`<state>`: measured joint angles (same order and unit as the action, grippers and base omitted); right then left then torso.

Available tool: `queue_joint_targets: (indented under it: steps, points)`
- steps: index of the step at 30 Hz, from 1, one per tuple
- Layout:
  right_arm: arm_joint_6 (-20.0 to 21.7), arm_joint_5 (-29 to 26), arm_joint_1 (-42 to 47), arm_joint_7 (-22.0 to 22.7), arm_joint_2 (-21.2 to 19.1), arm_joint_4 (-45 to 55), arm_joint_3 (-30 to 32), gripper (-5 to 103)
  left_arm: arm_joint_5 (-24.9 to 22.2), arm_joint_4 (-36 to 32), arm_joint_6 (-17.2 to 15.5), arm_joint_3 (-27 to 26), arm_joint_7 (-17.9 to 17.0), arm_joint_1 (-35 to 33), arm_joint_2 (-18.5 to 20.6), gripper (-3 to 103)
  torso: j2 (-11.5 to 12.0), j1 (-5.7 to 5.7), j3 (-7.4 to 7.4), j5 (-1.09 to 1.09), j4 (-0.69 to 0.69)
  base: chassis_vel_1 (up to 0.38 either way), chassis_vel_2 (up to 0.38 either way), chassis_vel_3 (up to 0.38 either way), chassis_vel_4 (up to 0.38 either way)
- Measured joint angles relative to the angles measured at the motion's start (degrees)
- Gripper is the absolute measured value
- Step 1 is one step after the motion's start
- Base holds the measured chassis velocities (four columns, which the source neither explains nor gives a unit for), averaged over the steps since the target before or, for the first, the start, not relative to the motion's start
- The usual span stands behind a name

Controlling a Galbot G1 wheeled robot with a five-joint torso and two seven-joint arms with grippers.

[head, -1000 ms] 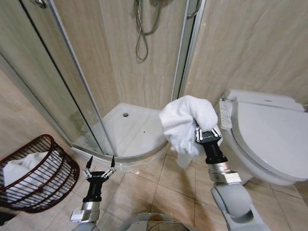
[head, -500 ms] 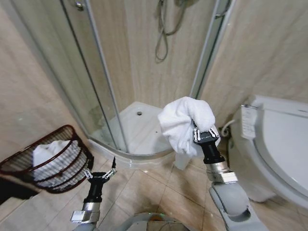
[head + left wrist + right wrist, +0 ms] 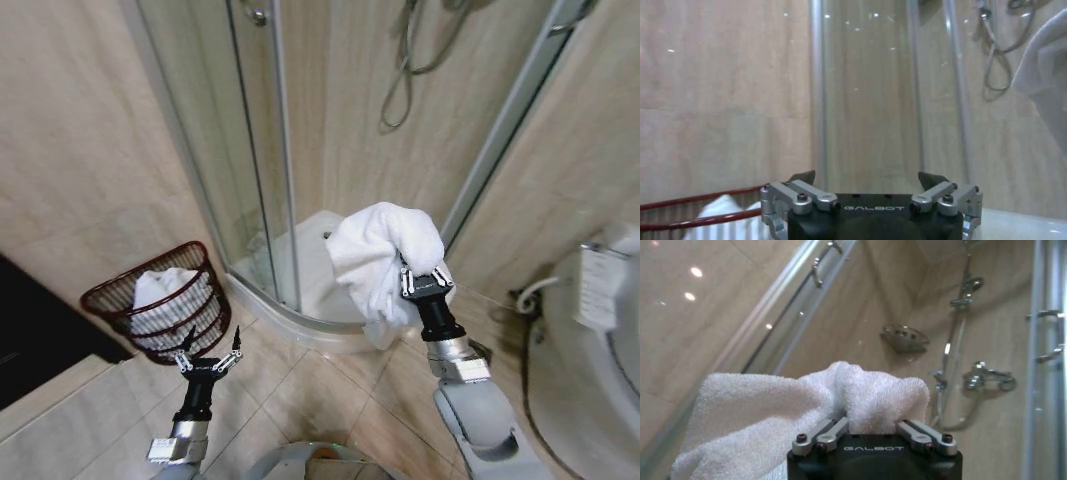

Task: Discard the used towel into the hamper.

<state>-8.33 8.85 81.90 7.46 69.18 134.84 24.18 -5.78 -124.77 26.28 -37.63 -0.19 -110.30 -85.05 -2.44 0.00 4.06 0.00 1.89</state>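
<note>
Bathroom tiles, head view: the right gripper (image 3: 423,282) has its fingers clamped on the towel (image 3: 375,255), held high; the hamper (image 3: 160,315) sits just beyond the wide-spread fingers of the left gripper (image 3: 209,353). Left wrist view: hamper rim (image 3: 700,207) beside those fingers. Right wrist view: towel (image 3: 813,410) bunched over the fingers. Drop remains.
</note>
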Motion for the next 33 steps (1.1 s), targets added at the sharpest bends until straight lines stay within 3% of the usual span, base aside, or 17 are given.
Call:
queue_joint_targets:
  steps: [33]
  points:
    - [-0.5,-0.1,-0.9,-0.1,0.0,-1.1,-0.8,13,0.3,0.6,0.4,-0.6,1.3,0.7,-0.4,100,0.0,0.0,0.0,0.01,0.02,0.098,0.101,0.093,0.096]
